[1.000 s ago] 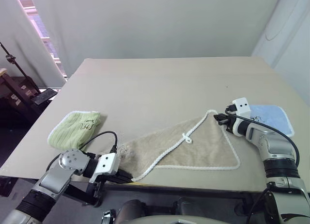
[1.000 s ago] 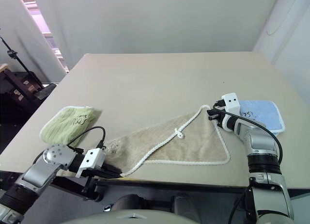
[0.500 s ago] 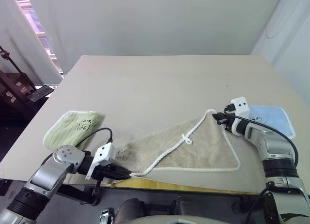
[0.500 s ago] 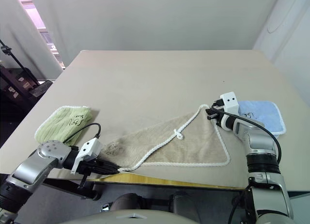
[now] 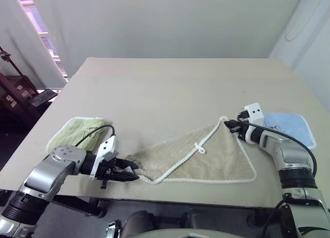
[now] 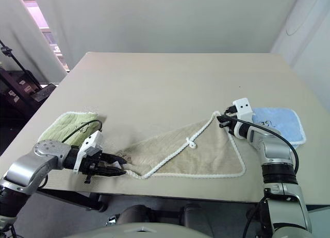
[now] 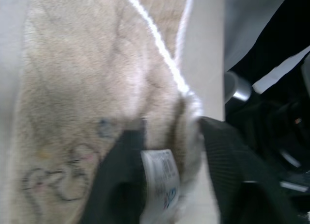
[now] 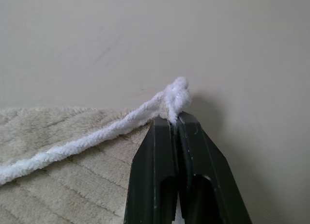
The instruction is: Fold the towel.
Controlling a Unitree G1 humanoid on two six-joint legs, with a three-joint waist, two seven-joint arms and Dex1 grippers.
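On the table, the right hand pinches the towel; its marks are unreadable.

Beige terry on the towel, edged with white cord and marked with dark handwriting (a white label beside it, seen from the left wrist). Light green ribbing on the folded towel, pale blue on the other, all on a plain tan table. Black fingers on both grippers.
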